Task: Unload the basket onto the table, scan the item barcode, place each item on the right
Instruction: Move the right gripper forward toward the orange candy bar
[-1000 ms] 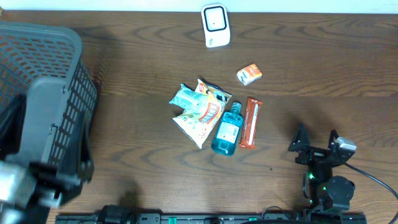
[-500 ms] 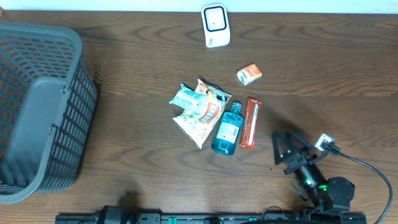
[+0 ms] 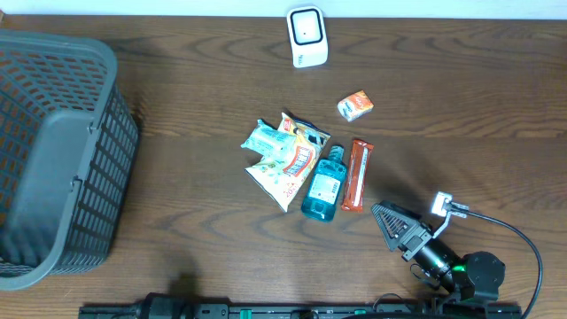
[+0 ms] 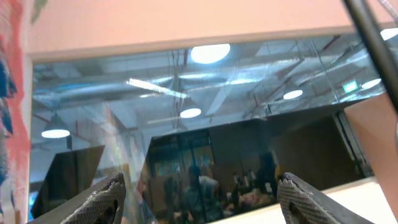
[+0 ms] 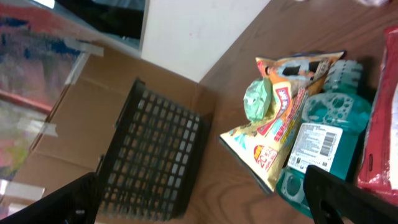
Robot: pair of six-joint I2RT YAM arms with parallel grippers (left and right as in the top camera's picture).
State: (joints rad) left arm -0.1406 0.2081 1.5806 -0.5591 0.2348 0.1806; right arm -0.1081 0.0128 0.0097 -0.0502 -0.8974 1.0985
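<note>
Several items lie bunched mid-table: a teal bottle (image 3: 322,184), a red bar (image 3: 357,175), printed snack bags (image 3: 283,158) and, apart from them, a small orange pack (image 3: 354,105). A white scanner (image 3: 307,36) stands at the far edge. My right gripper (image 3: 390,229) hangs open just right of and nearer than the red bar, holding nothing. Its wrist view shows the bottle (image 5: 323,146) with a barcode label (image 5: 328,142), between the snack bags (image 5: 280,118) and the red bar (image 5: 382,143). My left gripper (image 4: 200,186) is open and empty, aimed up at a window; the overhead view does not show it.
A dark grey mesh basket (image 3: 53,151) fills the table's left side and shows in the right wrist view as the basket (image 5: 155,158) against cardboard. A cable (image 3: 518,239) loops from the right arm near the front edge.
The right gripper has swung left and slightly back toward the items. The left arm, blurred over the basket a second ago, has left the overhead view.
</note>
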